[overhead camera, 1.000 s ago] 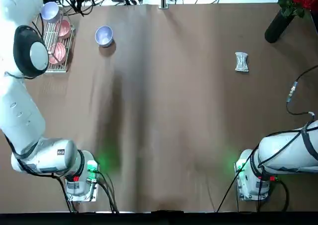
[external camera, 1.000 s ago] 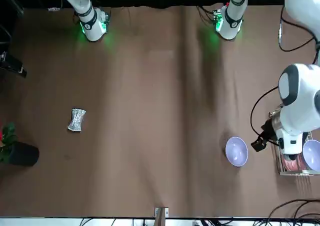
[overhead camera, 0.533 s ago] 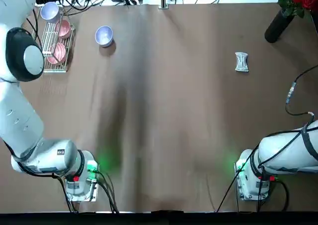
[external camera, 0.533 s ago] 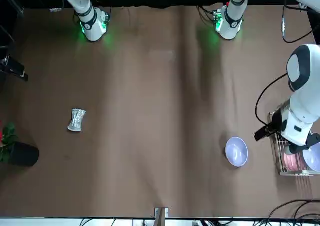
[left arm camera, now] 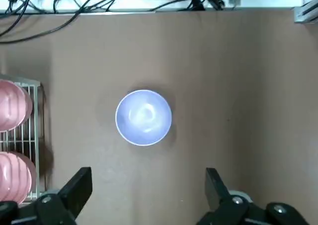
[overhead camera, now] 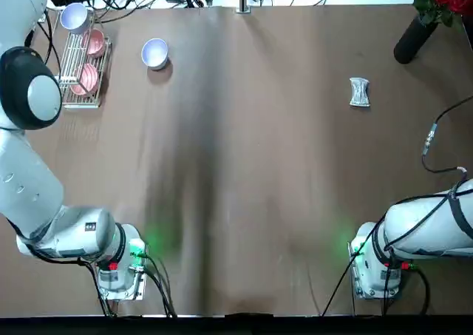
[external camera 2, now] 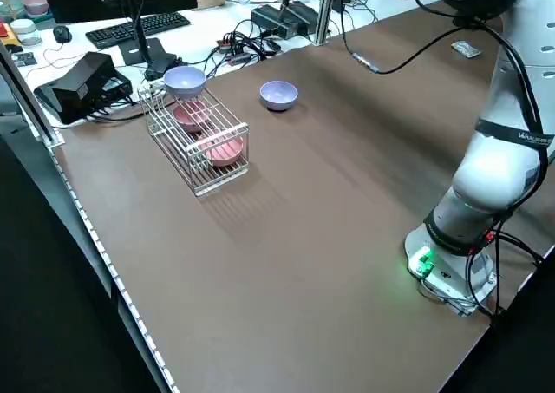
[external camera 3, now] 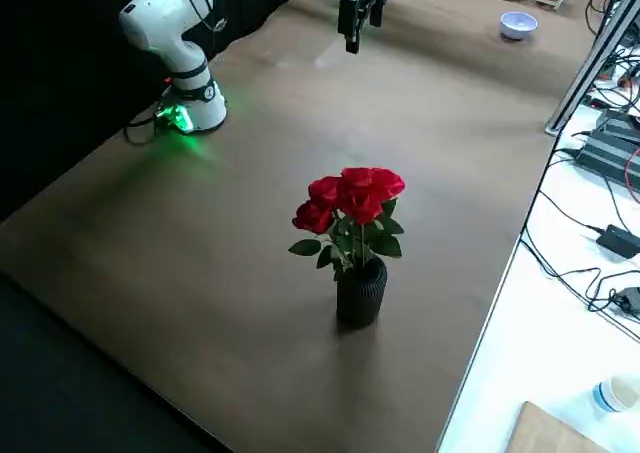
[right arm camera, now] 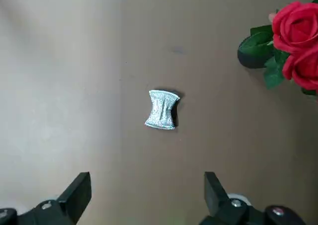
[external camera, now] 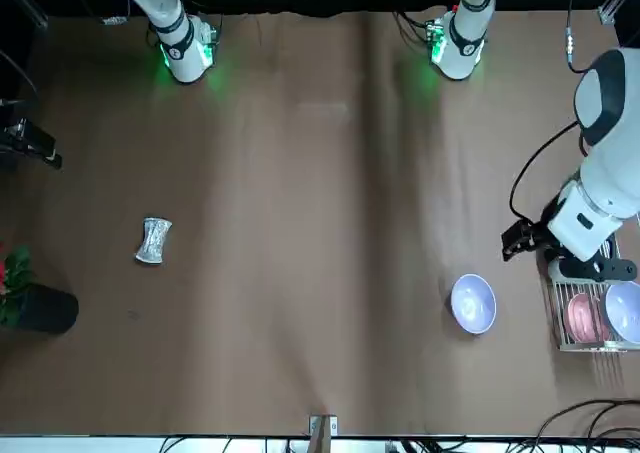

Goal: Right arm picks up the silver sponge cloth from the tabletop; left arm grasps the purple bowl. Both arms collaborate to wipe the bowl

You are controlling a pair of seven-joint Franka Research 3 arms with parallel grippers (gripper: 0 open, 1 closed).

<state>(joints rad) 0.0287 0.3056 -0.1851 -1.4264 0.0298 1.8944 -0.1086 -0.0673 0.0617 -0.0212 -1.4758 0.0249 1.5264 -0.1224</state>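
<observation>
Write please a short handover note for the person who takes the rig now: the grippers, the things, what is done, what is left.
Left gripper: open, empty, above the purple bowl.
Right gripper: open, empty, above the silver sponge cloth.
Bowl stands upright on the table beside the wire rack; cloth lies flat near the vase of roses.
Done: nothing grasped yet.
Left: pick up the cloth, grasp the bowl, wipe.

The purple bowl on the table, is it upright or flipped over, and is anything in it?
Upright and empty: the purple bowl shows its bare glossy inside.
</observation>
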